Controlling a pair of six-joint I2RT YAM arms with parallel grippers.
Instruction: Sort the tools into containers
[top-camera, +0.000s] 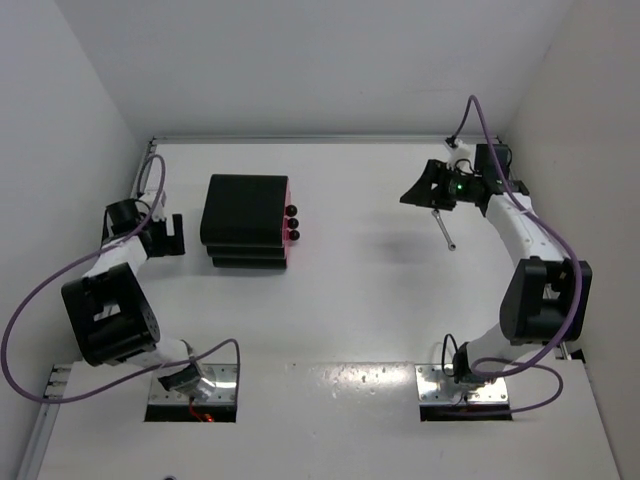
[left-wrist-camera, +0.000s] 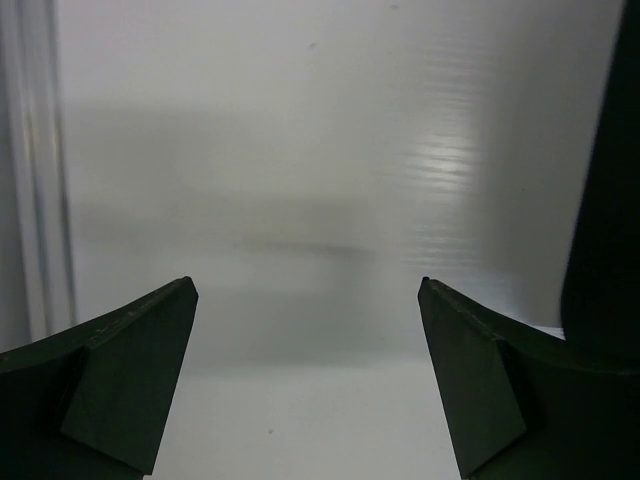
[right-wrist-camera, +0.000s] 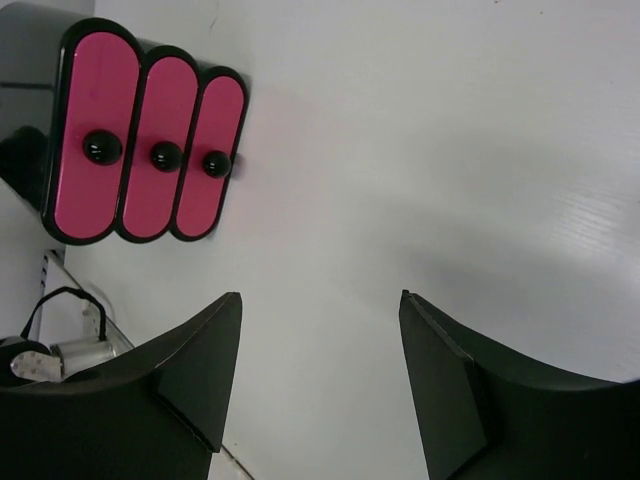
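The black three-tier cabinet (top-camera: 243, 215) stands at the left middle of the table, its pink drawer fronts and round black knobs (top-camera: 292, 222) facing right. In the right wrist view all three pink drawers (right-wrist-camera: 150, 205) are shut. A thin metal rod (top-camera: 445, 231) lies on the table at the right, just below my right gripper (top-camera: 412, 193). That gripper (right-wrist-camera: 320, 297) is open and empty, raised and facing the cabinet from afar. My left gripper (top-camera: 170, 236) sits just left of the cabinet; it (left-wrist-camera: 307, 282) is open and empty. The other tools are out of view.
White walls close in the table at the back and both sides. A metal rail (left-wrist-camera: 35, 170) runs along the left wall. A dark upright shape (left-wrist-camera: 605, 200) fills the right edge of the left wrist view. Purple cables loop off both arms.
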